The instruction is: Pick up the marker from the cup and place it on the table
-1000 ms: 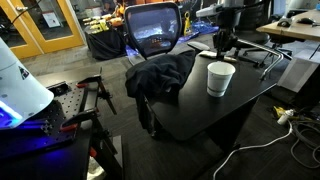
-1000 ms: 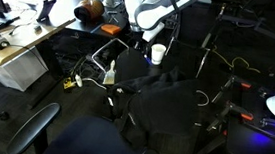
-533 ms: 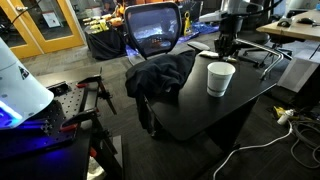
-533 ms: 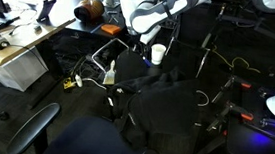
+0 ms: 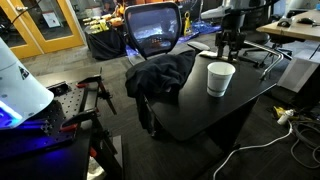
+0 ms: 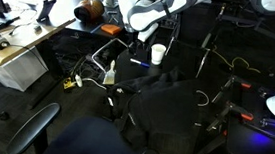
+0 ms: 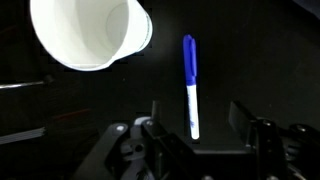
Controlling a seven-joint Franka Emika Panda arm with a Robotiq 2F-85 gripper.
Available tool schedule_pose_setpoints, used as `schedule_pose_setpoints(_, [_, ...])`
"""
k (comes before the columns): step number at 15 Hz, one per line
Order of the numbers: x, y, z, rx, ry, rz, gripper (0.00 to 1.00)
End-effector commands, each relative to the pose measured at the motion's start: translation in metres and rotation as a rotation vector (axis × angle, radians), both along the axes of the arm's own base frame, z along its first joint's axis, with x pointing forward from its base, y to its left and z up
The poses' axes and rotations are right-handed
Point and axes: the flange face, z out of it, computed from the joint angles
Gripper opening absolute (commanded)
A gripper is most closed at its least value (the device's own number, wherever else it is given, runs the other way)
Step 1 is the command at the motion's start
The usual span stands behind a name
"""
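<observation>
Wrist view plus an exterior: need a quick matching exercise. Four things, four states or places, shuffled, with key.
Things:
1. cup
2. marker
3. gripper
4. dark cloth

States or places:
A. open, fingers either side of the marker's white end
B. heaped by the office chair
C. upright, nothing visible inside
D. lying flat on the black table, beside the cup and not touching it

Pairs: 1-C, 2-D, 3-A, 4-B
</observation>
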Motion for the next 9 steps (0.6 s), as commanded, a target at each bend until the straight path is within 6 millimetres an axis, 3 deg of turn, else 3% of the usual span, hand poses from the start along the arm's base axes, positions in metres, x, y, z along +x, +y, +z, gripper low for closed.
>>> schedule_pose_setpoints(1, [-0.004, 0.008, 0.036, 0.015, -0.037, 0.028, 1.00])
schedule_pose_setpoints(9, [-0.024, 0.018, 0.084, 0.043, -0.088, 0.037, 1.00])
